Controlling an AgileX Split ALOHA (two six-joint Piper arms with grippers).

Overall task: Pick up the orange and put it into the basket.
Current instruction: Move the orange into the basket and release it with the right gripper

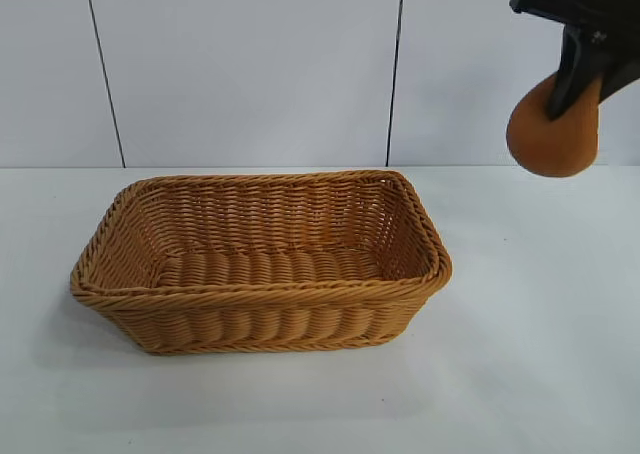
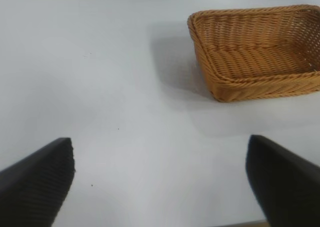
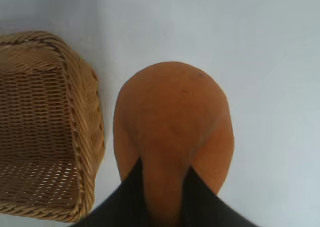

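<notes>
Nearest the exterior camera, the basket [image 1: 260,264] is seen on the desk [image 1: 540,354], nothing lying in it. Above and to the right of the basket, clear of its rim, the orange [image 1: 552,134] is held aloft, clamped by the right tool [image 1: 580,84]. A carry leftward over the rim is judged to be needed.

From the left wrist, the left tool [image 2: 160,182] is shown spread wide and holding nothing, the basket [image 2: 260,52] well apart.

From the right wrist, the orange [image 3: 172,122] is gripped, the basket [image 3: 45,127] beside it below.
</notes>
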